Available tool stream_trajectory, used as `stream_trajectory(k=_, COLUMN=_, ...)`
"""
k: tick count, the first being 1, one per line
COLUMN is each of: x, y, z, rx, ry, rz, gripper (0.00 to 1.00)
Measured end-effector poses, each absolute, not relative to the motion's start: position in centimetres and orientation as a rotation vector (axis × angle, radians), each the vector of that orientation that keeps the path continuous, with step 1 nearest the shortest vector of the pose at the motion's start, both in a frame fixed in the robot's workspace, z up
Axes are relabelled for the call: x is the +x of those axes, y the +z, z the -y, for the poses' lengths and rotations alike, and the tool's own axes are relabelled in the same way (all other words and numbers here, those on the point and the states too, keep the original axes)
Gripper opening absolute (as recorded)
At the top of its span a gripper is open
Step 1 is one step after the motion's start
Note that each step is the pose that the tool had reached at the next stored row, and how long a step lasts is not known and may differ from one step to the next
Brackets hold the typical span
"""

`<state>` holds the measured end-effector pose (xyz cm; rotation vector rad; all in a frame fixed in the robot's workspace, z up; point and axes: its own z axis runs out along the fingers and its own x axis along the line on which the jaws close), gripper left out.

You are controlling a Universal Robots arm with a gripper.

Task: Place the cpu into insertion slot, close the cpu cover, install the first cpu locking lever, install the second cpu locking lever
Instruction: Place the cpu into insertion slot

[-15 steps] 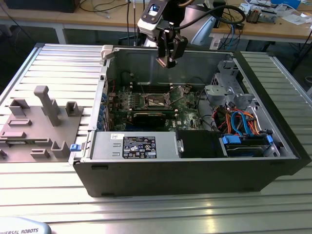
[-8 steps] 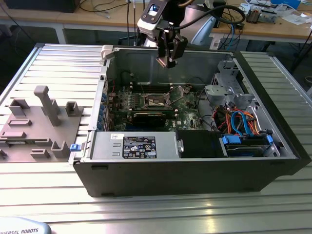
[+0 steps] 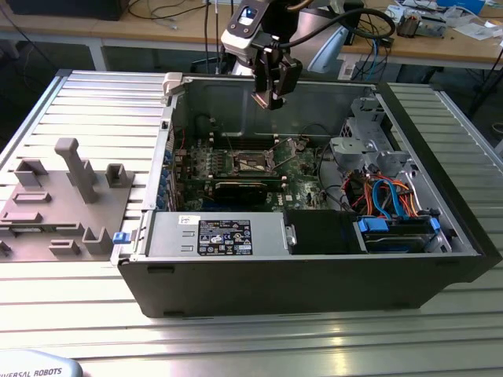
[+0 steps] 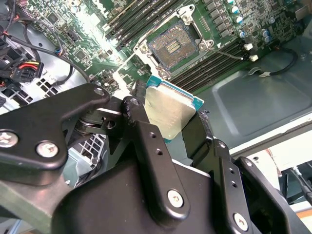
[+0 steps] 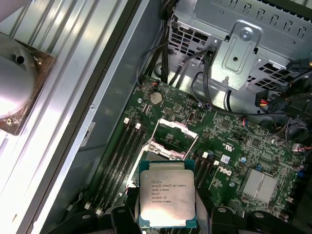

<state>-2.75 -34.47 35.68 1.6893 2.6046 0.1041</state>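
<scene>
My gripper (image 3: 271,100) hangs above the open black computer case (image 3: 314,275), near its back wall. It is shut on the cpu (image 4: 171,108), a small square chip with a silvery top, clamped by its edges between two black fingers (image 4: 144,129). In the first wrist view the cpu (image 5: 167,192) floats above the green motherboard (image 5: 234,146), apart from it. The insertion slot (image 4: 173,46) is bare, its dark contact field exposed inside a silvery rim. The insertion slot (image 3: 255,163) lies below and in front of the gripper. The cpu cover (image 5: 171,127) appears swung up off the socket.
A long black card (image 3: 244,188) lies in front of the socket, with a grey power supply (image 3: 216,236) nearer still. A metal drive cage (image 3: 365,145) and coloured cables (image 3: 393,196) fill the case on the exterior view's right. A grey fixture tray (image 3: 59,204) sits outside the case, on that view's left.
</scene>
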Motion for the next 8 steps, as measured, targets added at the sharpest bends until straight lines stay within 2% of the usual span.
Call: stream_trajectory(k=8, x=-2.75, y=35.68, z=34.47, rx=1.697, ry=0.104, rz=-2.599, gripper=0.54)
